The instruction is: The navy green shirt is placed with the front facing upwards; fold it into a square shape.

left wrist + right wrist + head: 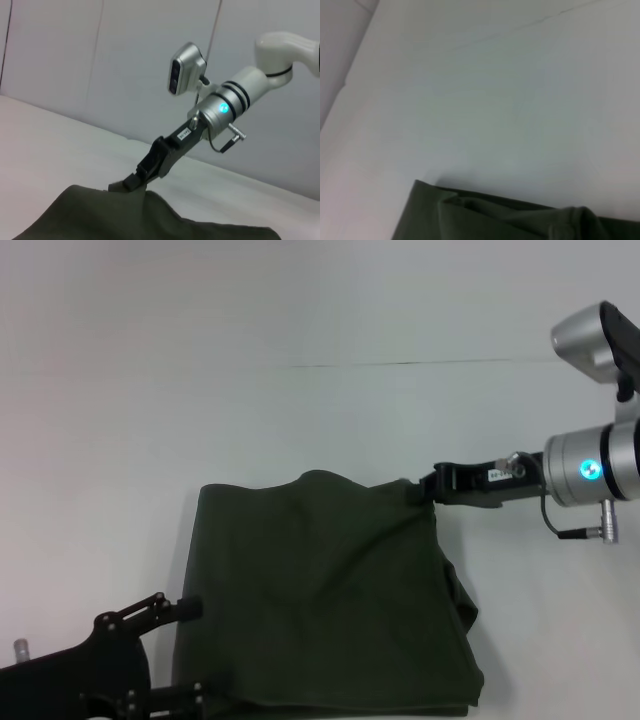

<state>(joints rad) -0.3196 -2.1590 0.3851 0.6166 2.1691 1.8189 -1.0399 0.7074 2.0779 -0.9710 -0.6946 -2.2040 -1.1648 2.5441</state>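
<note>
Head cam: the shirt lies folded on the white table, right gripper pinching its far right corner, left gripper at the near left edge, grip unclear. Left wrist cam confirms that pinch. Right wrist cam only catches layered folds.

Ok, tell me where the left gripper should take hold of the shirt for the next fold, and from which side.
Probably the near left corner of the navy green shirt, coming in from the robot's left over the table. The layers there end in a straight stacked edge, the left gripper sits beside it, and the right gripper is already at the far right corner.
</note>
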